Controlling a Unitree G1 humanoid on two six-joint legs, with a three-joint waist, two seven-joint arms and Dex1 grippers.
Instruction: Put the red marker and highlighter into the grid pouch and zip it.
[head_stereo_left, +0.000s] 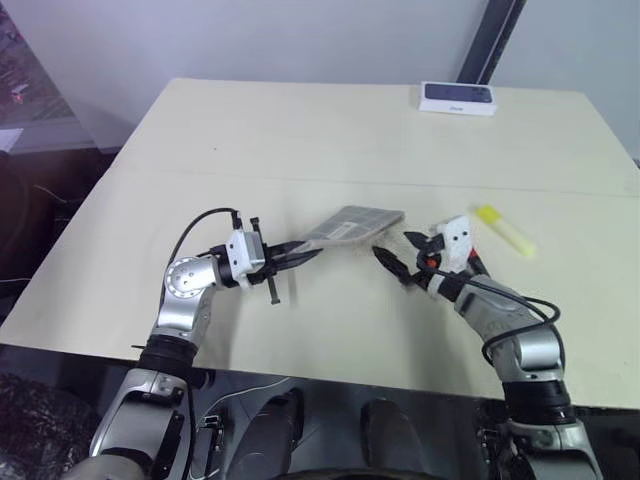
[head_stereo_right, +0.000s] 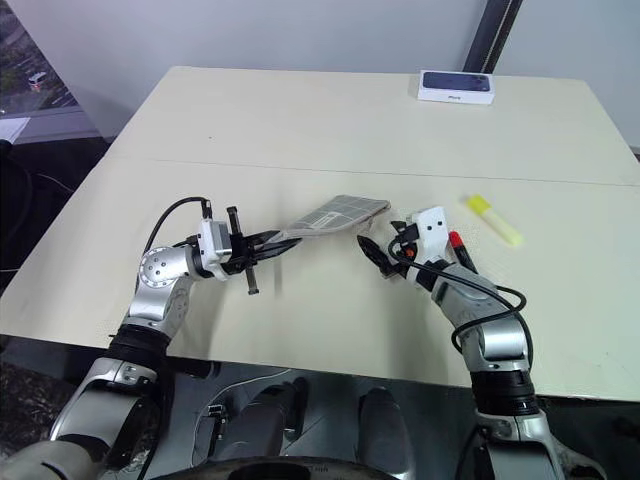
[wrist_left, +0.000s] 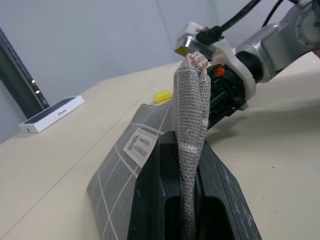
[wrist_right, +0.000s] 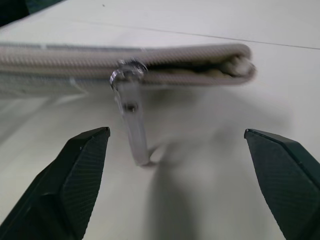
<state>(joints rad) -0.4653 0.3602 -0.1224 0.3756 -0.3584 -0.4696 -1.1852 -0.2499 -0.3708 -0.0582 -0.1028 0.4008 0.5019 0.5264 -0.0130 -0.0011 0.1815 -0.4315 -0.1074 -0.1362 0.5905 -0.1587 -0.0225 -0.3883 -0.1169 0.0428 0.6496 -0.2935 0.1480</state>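
The left gripper (head_stereo_left: 300, 252) clamps one end of the grid pouch (head_stereo_left: 350, 226), lifting it off the table (head_stereo_left: 300, 130) near the centre. The right gripper (wrist_right: 175, 170), jaws spread wide and empty, faces the pouch's zip pull (wrist_right: 131, 107). The highlighter (head_stereo_left: 505, 231) lies on the table to the right, apart from the pouch.

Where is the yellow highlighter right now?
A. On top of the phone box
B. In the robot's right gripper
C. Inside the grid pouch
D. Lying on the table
D. The highlighter lies on the table, apart from the grid pouch and the open right gripper.
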